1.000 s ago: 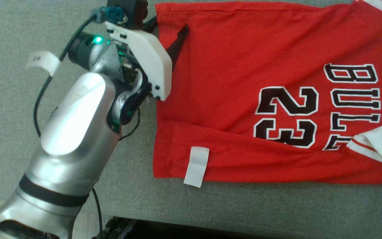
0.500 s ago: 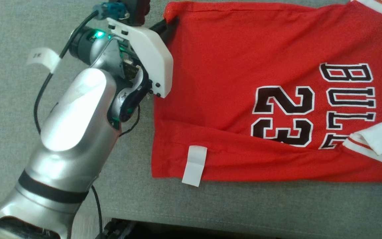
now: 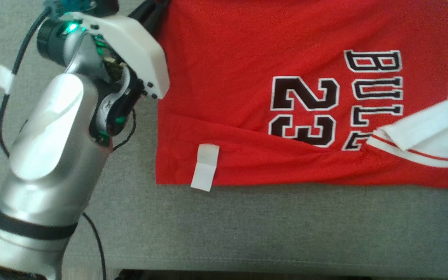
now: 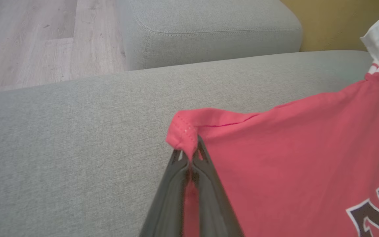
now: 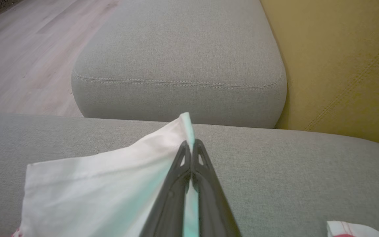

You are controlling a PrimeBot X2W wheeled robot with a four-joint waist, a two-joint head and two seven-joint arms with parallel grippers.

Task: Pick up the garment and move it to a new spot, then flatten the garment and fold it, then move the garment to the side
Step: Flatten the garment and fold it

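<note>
- The left pincer (image 4: pixel 189 154) is closed on the hem corner (image 4: pixel 181 130) of the red garment (image 3: pixel 228 77), with only a small bunch of cloth between its tips. A bite this shallow could slip out once the cloth comes under tension.
- The right pincer (image 5: pixel 192 146) is clamped on the white sleeve (image 5: pixel 110 171), close to its very edge. A hard pull might free it or stretch the trim.
- The garment lies spread on the gray sofa cushion (image 3: pixel 247 225), with a fold along its near side by the white label (image 3: pixel 205 167). Uneven lifting by the two arms would likely carry that crease along or twist the cloth.
- The cushion's front edge is near, so a dropped garment could slide toward the wood floor (image 4: pixel 28 39).
</note>
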